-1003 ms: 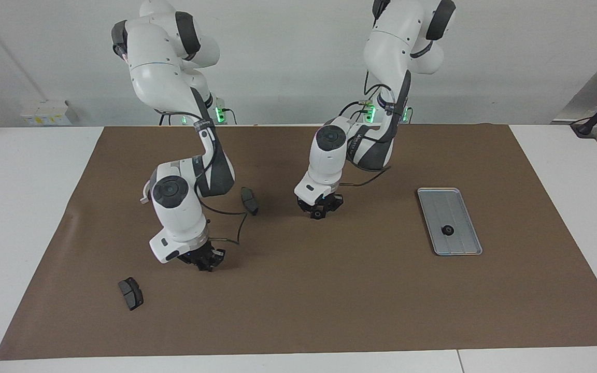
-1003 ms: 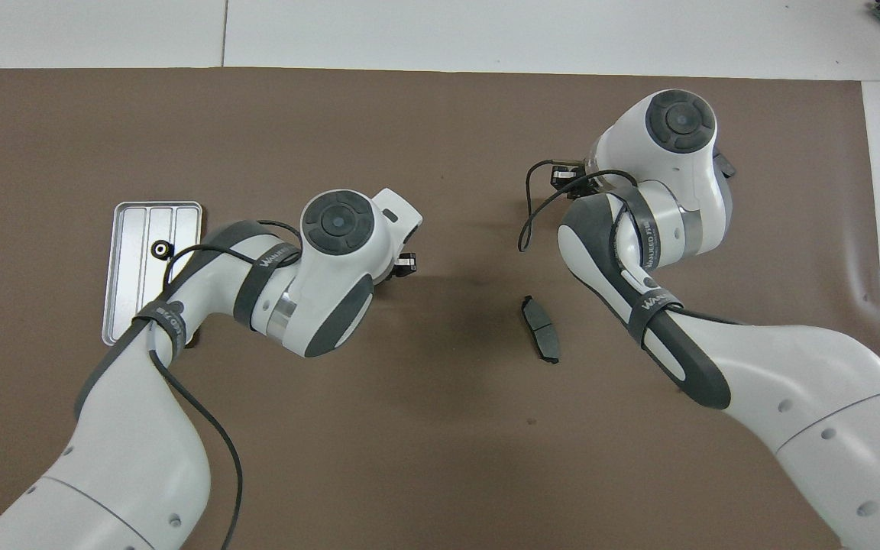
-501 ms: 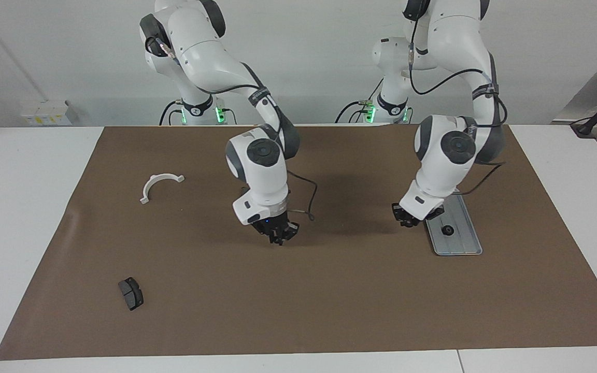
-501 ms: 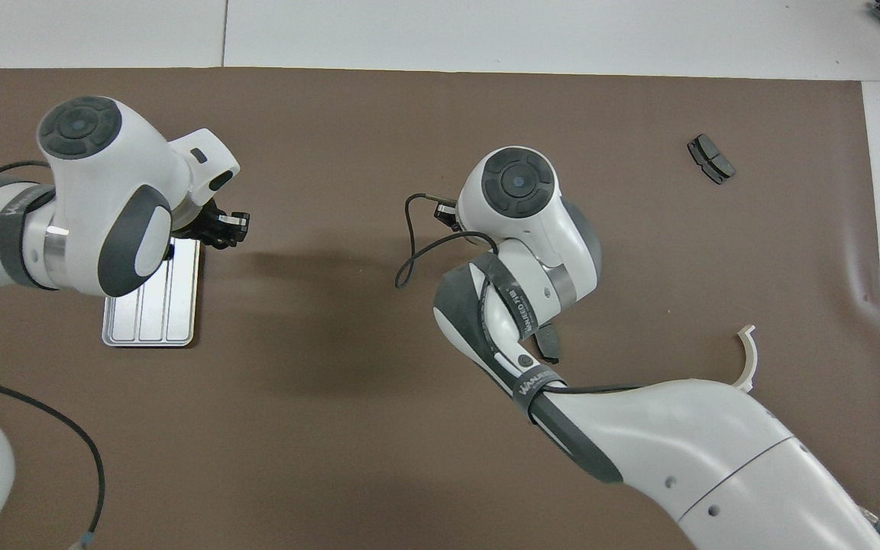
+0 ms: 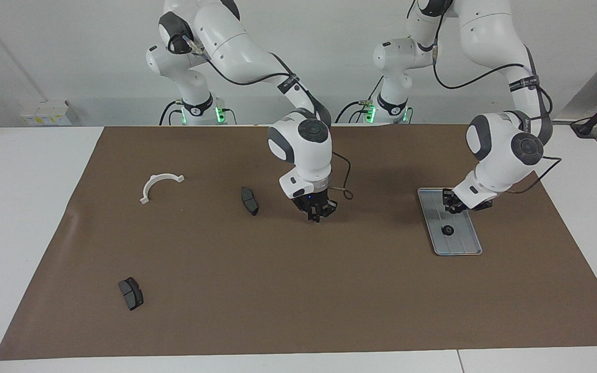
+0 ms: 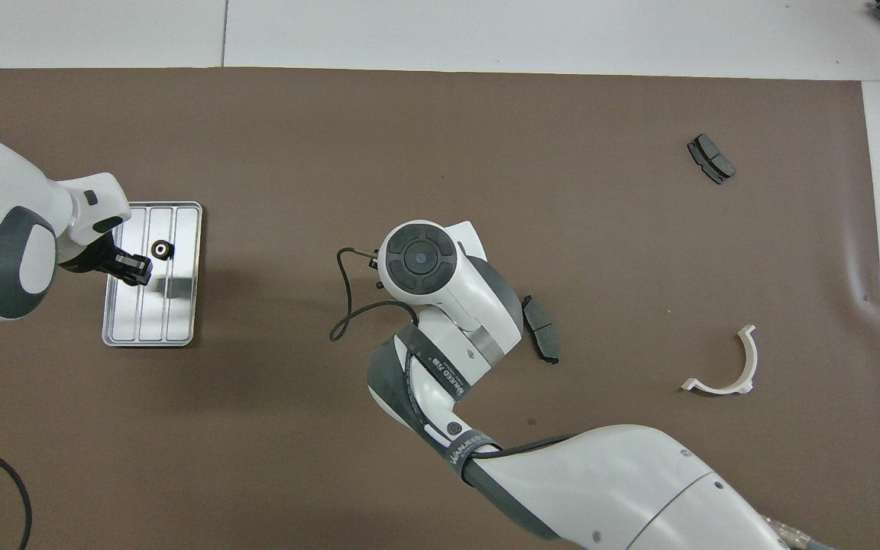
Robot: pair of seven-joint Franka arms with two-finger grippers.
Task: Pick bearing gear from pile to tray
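The silver tray (image 5: 463, 242) (image 6: 180, 321) lies toward the left arm's end of the brown mat. One small black bearing gear (image 5: 448, 230) (image 6: 160, 249) rests in it. My left gripper (image 5: 454, 203) (image 6: 131, 267) hangs over the part of the tray nearer the robots, close to that gear. My right gripper (image 5: 316, 213) points down over the middle of the mat, its fingertips slightly apart and nothing visible between them. Its own hand (image 6: 418, 260) hides it in the overhead view. The pile is spread out: a white curved bracket (image 5: 161, 185) (image 6: 729, 368) and two dark brake pads (image 5: 249, 200) (image 5: 130, 293).
One brake pad (image 6: 541, 339) lies beside the right gripper, toward the right arm's end. The other pad (image 6: 710, 158) lies farther from the robots, near that end's mat edge. A loose cable loops from the right hand (image 6: 348, 305).
Both arms swung toward the left arm's end. The left gripper went from the mat's middle to over the tray, the right from beside the pile to the middle. The bracket came into view.
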